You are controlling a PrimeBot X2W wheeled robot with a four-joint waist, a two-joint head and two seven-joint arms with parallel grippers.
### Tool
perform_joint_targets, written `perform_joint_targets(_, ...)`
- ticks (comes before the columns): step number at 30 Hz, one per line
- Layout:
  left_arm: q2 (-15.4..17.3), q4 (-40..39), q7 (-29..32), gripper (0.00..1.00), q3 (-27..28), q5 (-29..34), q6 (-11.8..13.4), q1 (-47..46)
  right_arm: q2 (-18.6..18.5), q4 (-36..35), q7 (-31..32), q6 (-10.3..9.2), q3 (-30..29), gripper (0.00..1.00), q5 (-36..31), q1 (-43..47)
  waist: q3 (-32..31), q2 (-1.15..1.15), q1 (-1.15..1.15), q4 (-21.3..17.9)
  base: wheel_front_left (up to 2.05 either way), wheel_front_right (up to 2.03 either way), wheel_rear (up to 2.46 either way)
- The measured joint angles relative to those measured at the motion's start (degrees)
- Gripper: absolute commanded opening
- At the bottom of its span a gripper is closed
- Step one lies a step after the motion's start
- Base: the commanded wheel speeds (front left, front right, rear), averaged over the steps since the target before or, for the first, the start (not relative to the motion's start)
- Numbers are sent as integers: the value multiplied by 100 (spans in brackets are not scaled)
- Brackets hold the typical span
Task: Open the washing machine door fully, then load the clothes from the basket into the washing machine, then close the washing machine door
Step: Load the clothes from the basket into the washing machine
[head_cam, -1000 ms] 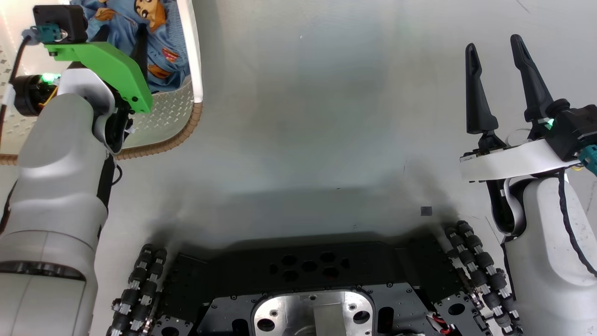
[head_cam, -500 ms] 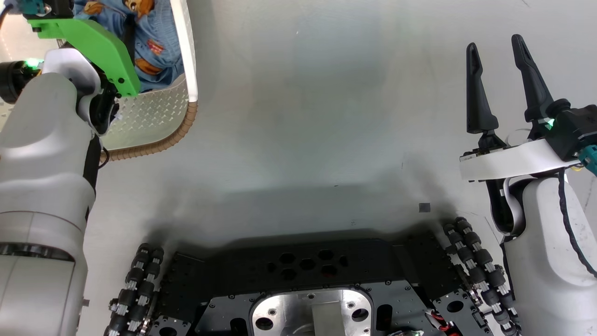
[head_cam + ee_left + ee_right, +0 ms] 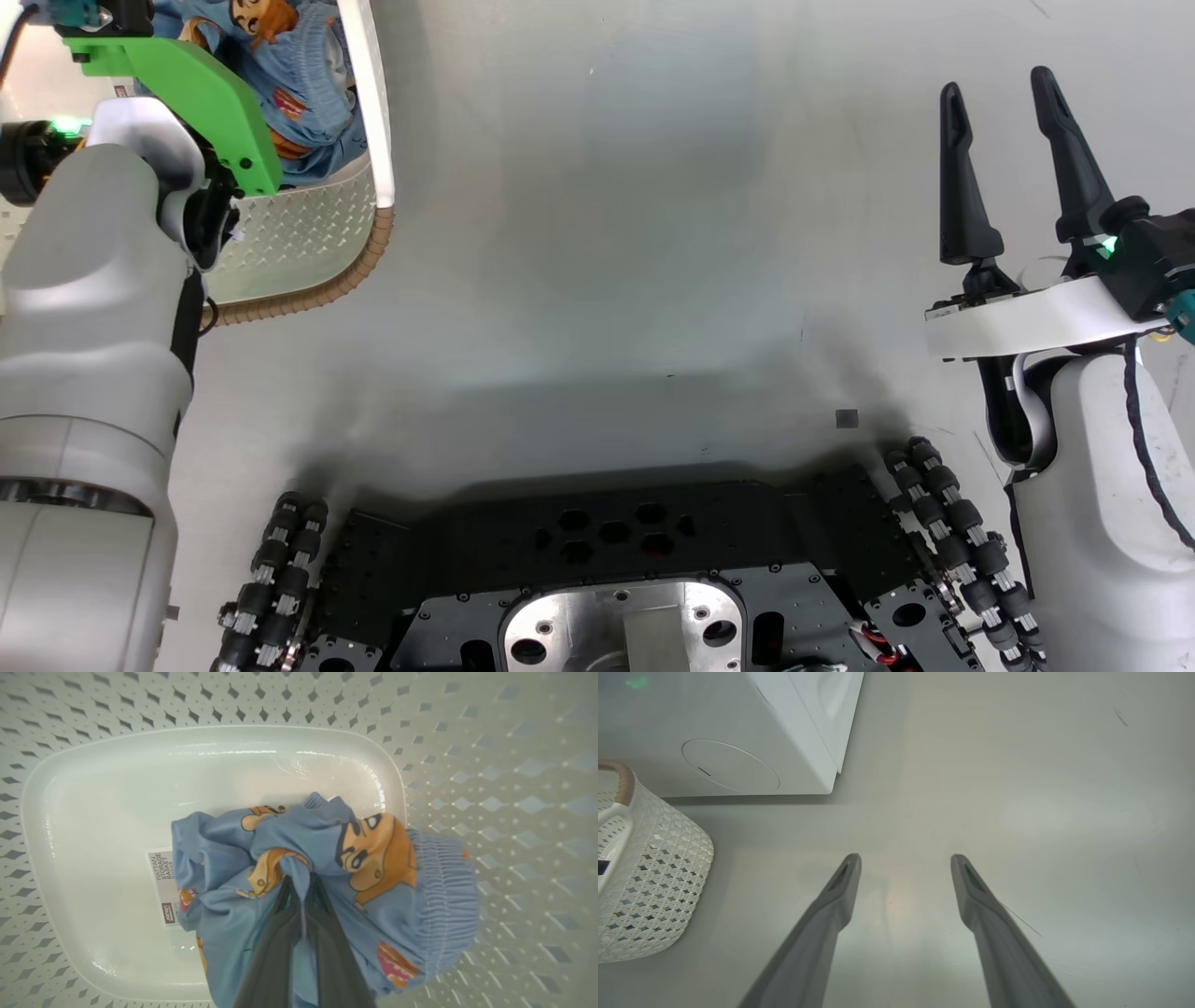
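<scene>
The clothes (image 3: 373,858), light blue with cartoon faces and an elastic waistband, lie bunched on the floor of the cream perforated basket (image 3: 93,812). My left gripper (image 3: 299,882) is shut on a fold of them near the middle of the heap. From the head view the left arm reaches down into the basket (image 3: 313,291) at upper left, over the clothes (image 3: 289,65). My right gripper (image 3: 1004,89) stands open over bare floor at the right, nothing between its fingers (image 3: 840,891). The white washing machine (image 3: 714,714) stands beyond the basket (image 3: 654,877). The washing machine door is out of view.
A label sticker (image 3: 163,886) lies on the basket base beside the clothes. The machine's round service flap (image 3: 730,765) faces the basket. My dark wheeled base (image 3: 616,541) is at the bottom of the head view, with grey floor (image 3: 653,233) between the arms.
The left gripper's jaws have closed on the clothes. The left arm has moved a little further into the basket. The right arm has stayed put.
</scene>
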Motion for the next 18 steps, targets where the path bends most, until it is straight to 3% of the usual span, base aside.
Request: perform_joint_targets(18,-211,1,-811,0,-89,-260,0,468,-3,118,0,3,-204,100,1,-146,-683,0,0,185,0,0,0)
